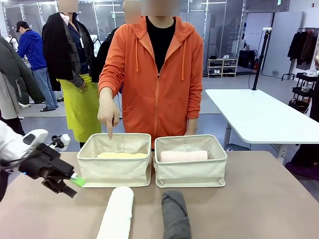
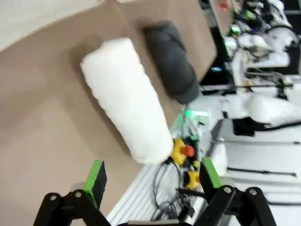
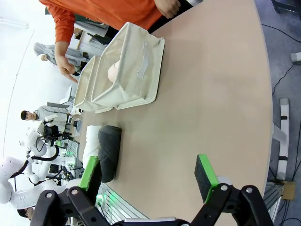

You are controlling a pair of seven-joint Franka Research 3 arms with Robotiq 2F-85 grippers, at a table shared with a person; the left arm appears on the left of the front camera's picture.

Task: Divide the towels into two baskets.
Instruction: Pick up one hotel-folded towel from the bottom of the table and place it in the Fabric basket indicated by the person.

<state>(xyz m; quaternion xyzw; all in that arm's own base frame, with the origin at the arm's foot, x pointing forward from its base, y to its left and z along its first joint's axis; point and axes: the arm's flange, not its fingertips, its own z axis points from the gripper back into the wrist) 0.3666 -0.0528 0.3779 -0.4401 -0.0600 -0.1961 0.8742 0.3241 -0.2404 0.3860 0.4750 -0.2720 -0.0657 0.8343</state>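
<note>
Two cream baskets stand side by side at mid-table. The left basket holds the pale yellow towel, and the right basket holds the pale pink towel. The white towel and the dark grey towel lie on the table in front of them. My left gripper hovers open just left of the left basket, with the white towel and the grey towel ahead of it. My right gripper is open over bare table, far from the baskets.
A person in an orange hoodie stands behind the baskets and points a finger down into the left basket. The brown table has free room to the right. A white table stands farther back.
</note>
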